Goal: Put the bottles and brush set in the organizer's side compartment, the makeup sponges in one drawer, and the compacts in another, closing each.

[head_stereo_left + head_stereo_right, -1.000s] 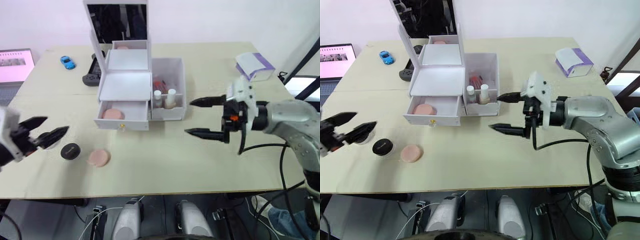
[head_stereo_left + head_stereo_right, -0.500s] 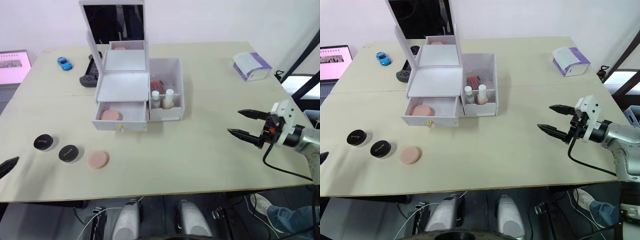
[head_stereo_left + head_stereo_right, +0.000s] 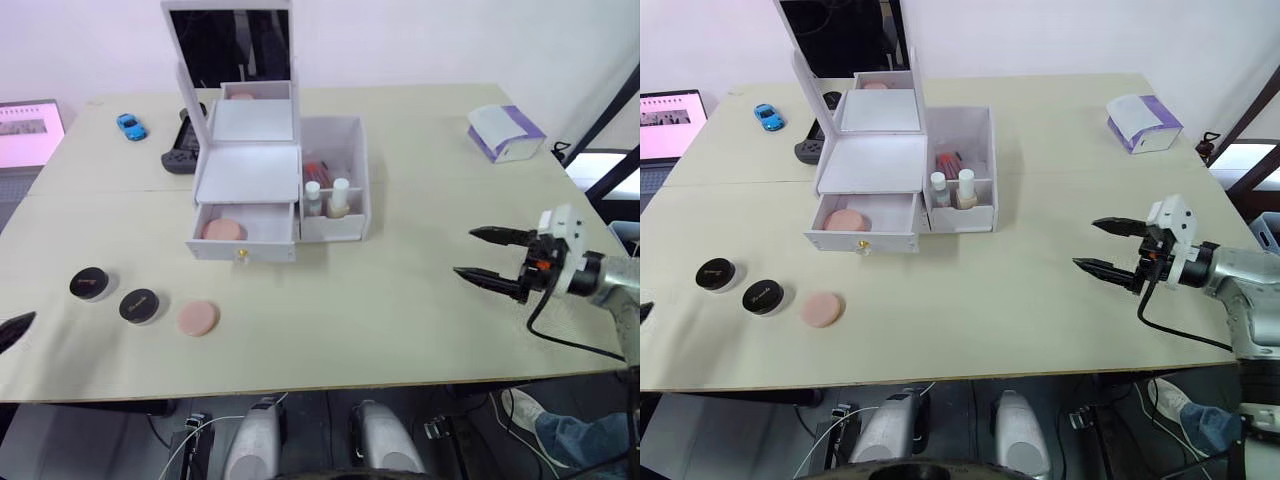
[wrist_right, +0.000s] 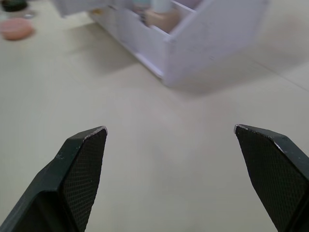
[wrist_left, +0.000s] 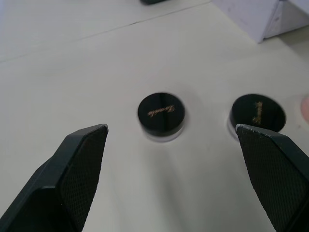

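Note:
The white organizer (image 3: pixel 248 172) stands at the table's back centre with its mirror lid up. Its side compartment (image 3: pixel 352 150) holds two bottles (image 3: pixel 314 198) (image 3: pixel 341 196) and a reddish brush set (image 3: pixel 318 170). The lower drawer (image 3: pixel 243 243) is pulled out with a pink makeup sponge (image 3: pixel 225 230) inside. Another pink sponge (image 3: pixel 197 318) lies on the table, beside two black compacts (image 3: pixel 138 305) (image 3: pixel 90 284). My left gripper (image 5: pixel 170 126) is open, low at the table's left edge, facing the compacts. Over the table's right side my right gripper (image 3: pixel 487 256) hangs open and empty.
A blue toy car (image 3: pixel 129 124) and a black game controller (image 3: pixel 181 150) lie behind the organizer's left. A laptop (image 3: pixel 28 130) sits at the far left. A white and purple box (image 3: pixel 506 133) rests at the back right corner.
My right gripper has drawn back from beside the organizer to the table's right side. My left gripper has drawn back from the compacts to the left edge. The camera has shifted slightly.

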